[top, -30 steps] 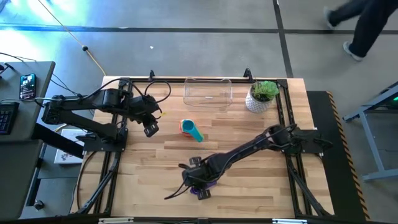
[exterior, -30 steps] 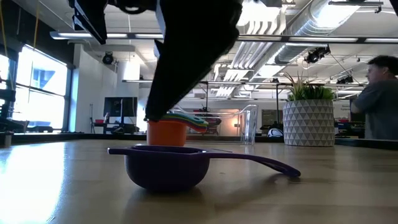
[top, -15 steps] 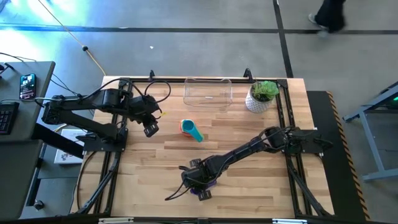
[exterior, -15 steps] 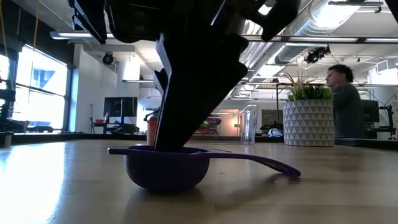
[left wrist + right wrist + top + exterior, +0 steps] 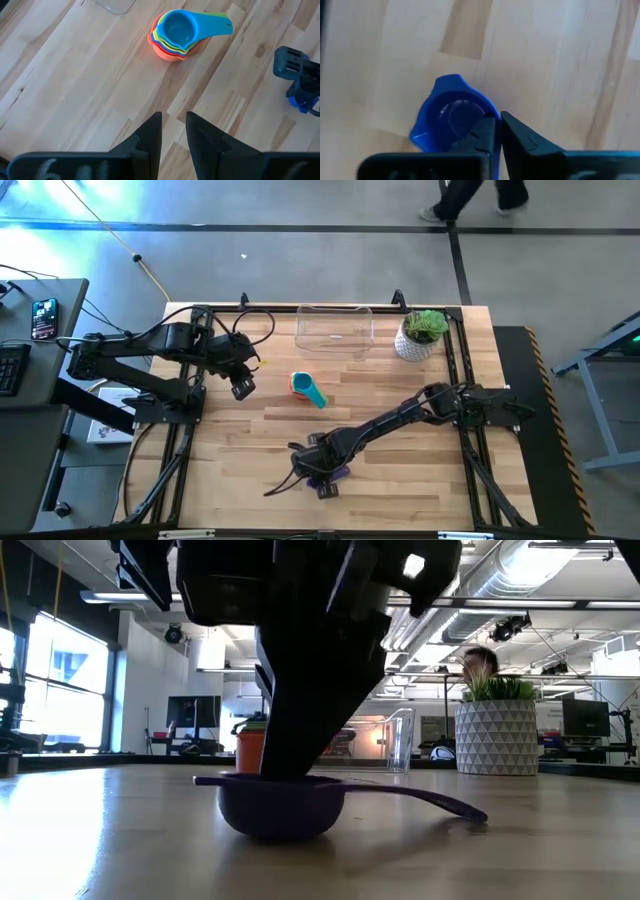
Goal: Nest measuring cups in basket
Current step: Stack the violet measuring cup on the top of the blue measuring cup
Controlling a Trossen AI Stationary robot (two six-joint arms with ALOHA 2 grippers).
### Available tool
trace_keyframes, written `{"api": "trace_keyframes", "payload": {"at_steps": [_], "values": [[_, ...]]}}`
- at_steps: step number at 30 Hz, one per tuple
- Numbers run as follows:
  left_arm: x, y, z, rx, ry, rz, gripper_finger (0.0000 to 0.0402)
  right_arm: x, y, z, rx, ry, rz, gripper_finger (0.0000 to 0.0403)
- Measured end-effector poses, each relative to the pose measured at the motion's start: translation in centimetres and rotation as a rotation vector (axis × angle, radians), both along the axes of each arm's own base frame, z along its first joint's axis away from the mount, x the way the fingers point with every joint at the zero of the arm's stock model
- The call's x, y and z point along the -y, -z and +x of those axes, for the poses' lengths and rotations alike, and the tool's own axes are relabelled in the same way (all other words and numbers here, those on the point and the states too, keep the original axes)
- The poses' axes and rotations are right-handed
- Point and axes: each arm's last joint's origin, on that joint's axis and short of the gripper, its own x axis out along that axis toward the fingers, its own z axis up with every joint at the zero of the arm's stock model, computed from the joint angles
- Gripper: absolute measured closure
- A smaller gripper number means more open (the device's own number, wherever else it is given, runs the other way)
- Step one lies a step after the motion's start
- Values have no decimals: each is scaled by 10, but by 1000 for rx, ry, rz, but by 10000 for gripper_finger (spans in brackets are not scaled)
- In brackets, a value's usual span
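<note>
The purple measuring cup [image 5: 338, 473] sits on its bottom near the table's near edge, its flat handle [image 5: 425, 800] pointing toward the right. My right gripper [image 5: 320, 475] stands over it, reaching down into its bowl [image 5: 282, 812], shut on it. The other cups stand nested in a stack [image 5: 305, 386] at mid-table, blue on top and orange at the bottom [image 5: 175, 35]. The clear basket [image 5: 334, 330] stands by the far edge with nothing in it. My left gripper [image 5: 243, 387] hovers left of the stack, open by a narrow gap [image 5: 173, 131]. My right gripper [image 5: 498, 131] pinches the purple cup's bowl wall at its rim [image 5: 489, 113], one finger [image 5: 481, 131] inside the bowl and one outside. The fingers come from above, pointing steeply down. The cup stays upright with its bottom on the table.
A white pot with a green plant [image 5: 420, 333] stands right of the basket at the far right corner. A black frame rail runs along the table's edges. Bare wood lies between the purple cup and the stack. People pass in the room beyond the table.
My right gripper has come down into the purple cup's bowl. The cup has slid a little toward the table's right, still upright on the wood.
</note>
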Motion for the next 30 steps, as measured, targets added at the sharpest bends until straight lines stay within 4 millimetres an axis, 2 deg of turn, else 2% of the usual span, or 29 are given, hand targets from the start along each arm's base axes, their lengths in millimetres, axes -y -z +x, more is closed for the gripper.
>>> {"api": "trace_keyframes", "payload": {"at_steps": [10,18,25,30], "values": [[0,0,0,0,0,0,323,15,-3,7,-29,164,58,400],[0,0,0,-1,1,0,323,35,-20,17,-60,330,87,401],[0,0,0,-6,31,14,323,60,-39,23,-87,417,76,402],[0,0,0,-13,82,40,323,86,-49,26,-112,477,39,402]]}}
